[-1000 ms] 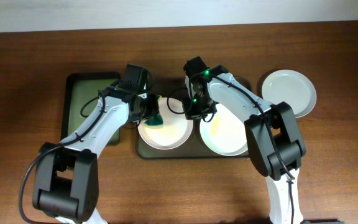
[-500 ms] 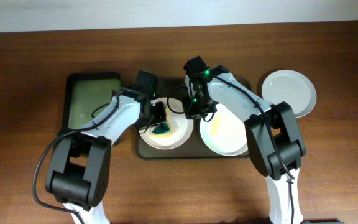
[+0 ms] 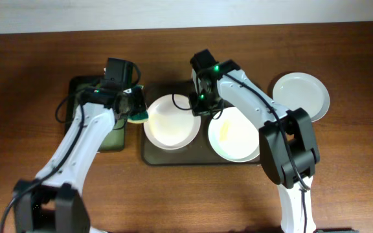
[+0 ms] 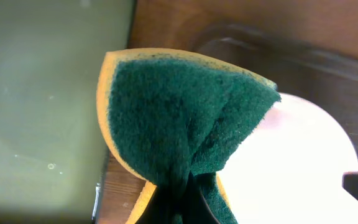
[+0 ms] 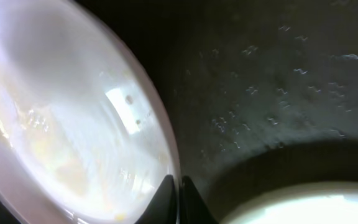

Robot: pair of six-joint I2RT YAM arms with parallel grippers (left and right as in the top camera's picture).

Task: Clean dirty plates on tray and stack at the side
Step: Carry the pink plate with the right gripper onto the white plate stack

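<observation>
Two plates sit in the tray: the left plate looks mostly clean, and the smeared plate beside it has yellow streaks. The third plate lies on the desk, right of the tray. The right tool is clamped on a plate rim, probably the left plate's. The left tool pinches a green-and-yellow sponge by the smaller tray.

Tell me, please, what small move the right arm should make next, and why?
Probably lift the left plate a little clear of the tray. The right gripper is shut on its rim, the left gripper holds the sponge off to the side, and the plate's face looks mostly wiped, unlike the smeared plate beside it.
</observation>
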